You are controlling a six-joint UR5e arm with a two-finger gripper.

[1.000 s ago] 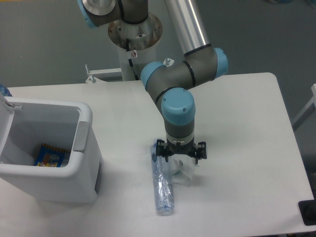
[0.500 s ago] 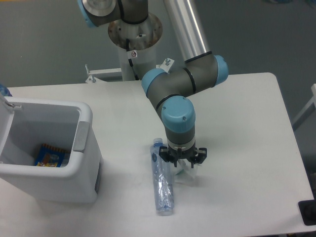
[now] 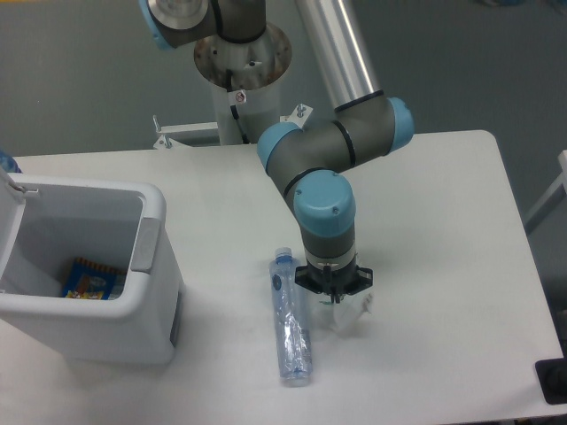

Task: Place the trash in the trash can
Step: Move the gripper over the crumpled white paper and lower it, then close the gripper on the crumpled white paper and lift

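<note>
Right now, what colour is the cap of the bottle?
Blue; the fixed camera shows the cap.

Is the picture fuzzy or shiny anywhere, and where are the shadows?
In the fixed camera view, everything looks slightly soft. The metal arm tube shows a bright streak. A soft shadow lies beside the trash can, and the pincer hides part of the white wrapper.
</note>
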